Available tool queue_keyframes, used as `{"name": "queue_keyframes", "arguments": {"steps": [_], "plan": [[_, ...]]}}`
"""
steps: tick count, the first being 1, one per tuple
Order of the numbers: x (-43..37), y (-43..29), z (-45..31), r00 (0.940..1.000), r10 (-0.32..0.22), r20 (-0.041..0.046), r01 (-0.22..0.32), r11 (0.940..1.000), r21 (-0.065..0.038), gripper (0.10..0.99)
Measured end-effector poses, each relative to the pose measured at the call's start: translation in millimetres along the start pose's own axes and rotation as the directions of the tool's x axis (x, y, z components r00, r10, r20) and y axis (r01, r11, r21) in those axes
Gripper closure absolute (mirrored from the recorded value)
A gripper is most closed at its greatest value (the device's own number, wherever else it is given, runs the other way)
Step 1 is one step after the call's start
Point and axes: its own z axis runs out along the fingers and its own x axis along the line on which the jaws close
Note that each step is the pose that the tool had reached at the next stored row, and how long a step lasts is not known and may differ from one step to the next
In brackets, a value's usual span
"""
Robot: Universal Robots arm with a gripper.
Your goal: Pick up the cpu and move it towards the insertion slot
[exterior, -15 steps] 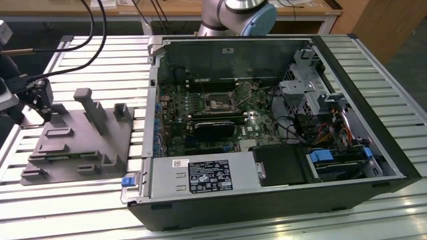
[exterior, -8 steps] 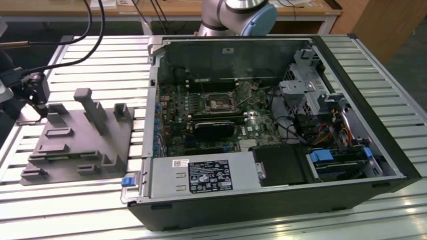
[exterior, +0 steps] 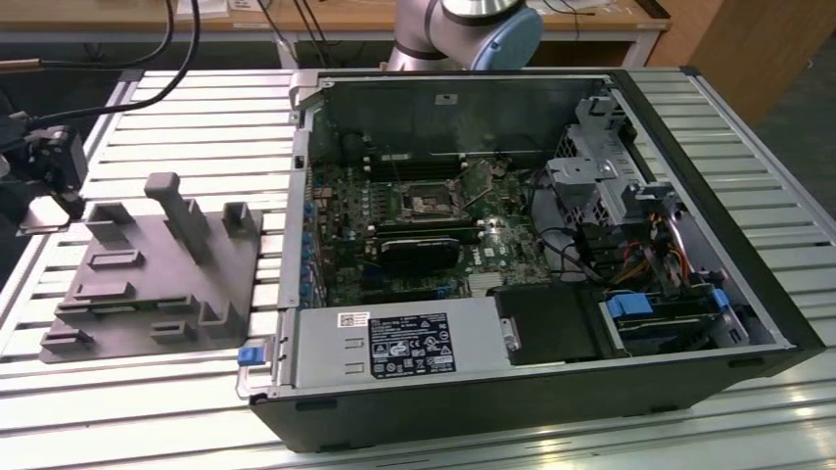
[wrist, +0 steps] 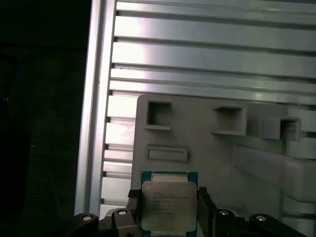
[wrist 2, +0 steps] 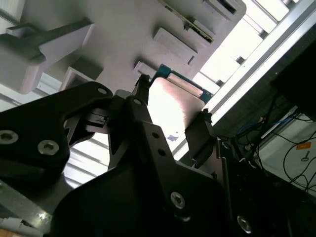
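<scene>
Gripper (wrist: 168, 200) with jaws clamped on two opposite edges of the cpu (wrist: 169, 210) — silvery face showing, crossed by lines of small print, a green rim around it. The chip is at the edge of the grey fixture plate (exterior: 144, 284) at the exterior view's left; it does not touch the plate. It is well apart from the insertion slot (exterior: 429, 203) on the motherboard (exterior: 392, 274) inside the open computer case (exterior: 523, 421). A black-and-white label (exterior: 409, 345) covers the power supply (exterior: 313, 352). All stands on a slatted aluminium worktop (exterior: 196, 108) — a wooden desk (exterior: 340, 15) behind.
</scene>
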Motion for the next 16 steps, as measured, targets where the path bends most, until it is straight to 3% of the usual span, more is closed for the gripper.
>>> {"name": "queue_keyframes", "arguments": {"steps": [16], "plan": [[0.1,1.0,-30.9,1.0000,0.001,0.0001,-0.001,1.0000,0.000,0.545]]}}
